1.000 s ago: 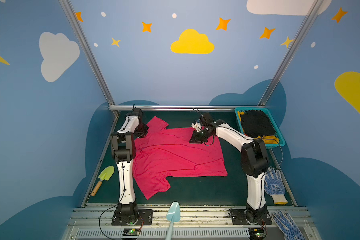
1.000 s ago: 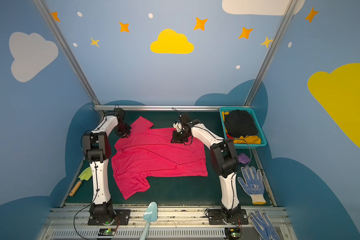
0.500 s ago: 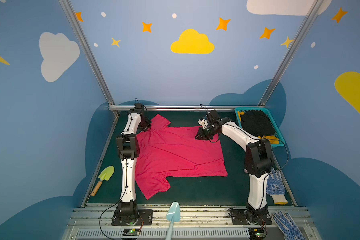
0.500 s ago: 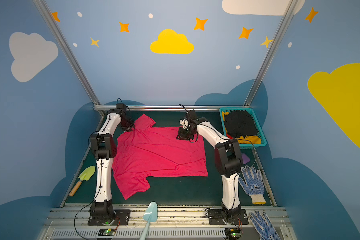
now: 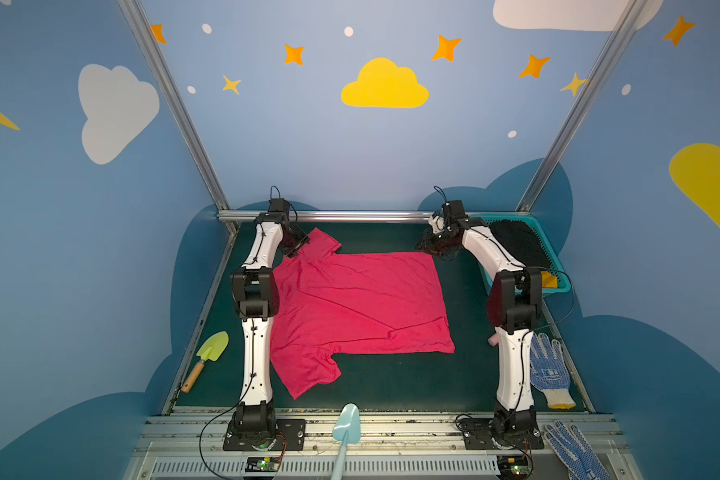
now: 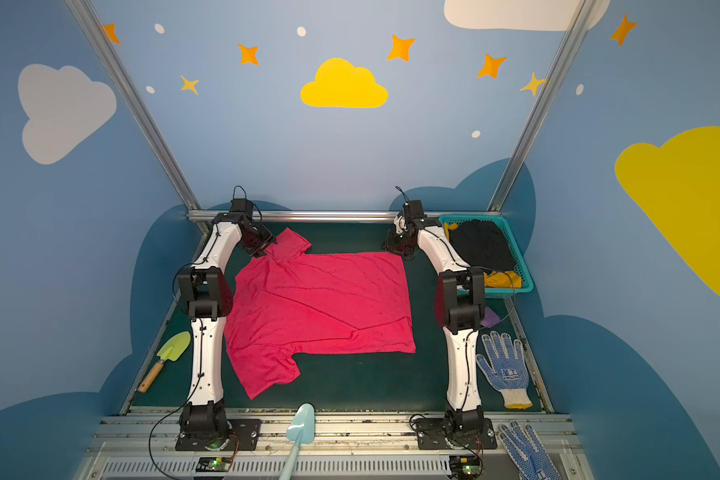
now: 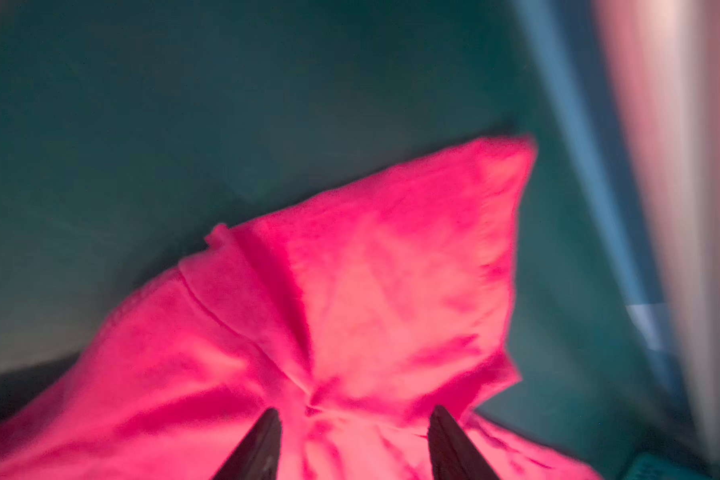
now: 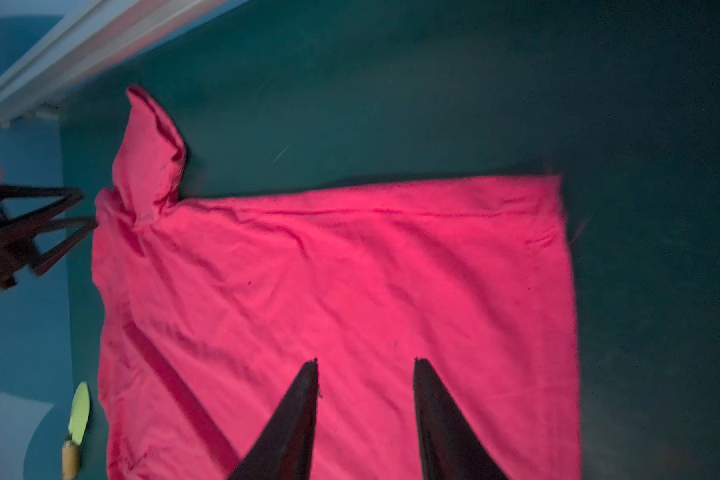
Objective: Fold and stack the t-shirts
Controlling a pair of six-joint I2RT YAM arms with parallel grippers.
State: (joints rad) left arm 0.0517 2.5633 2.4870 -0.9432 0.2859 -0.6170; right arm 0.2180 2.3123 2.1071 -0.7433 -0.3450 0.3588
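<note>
As arms extend, left hand [image 7: 355, 409], right hand [image 8: 366, 361] parted

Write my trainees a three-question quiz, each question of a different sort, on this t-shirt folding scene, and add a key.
1. True or false: the pink t-shirt lies spread out, not yet folded, on the green table.
2. Where is the black t-shirt? A in the teal basket; B on the pink t-shirt; C on the green table.
3. Fill in: in the right wrist view, the right gripper has its jaws ____ above the pink t-shirt.
Key: 1 true; 2 A; 3 open.
</note>
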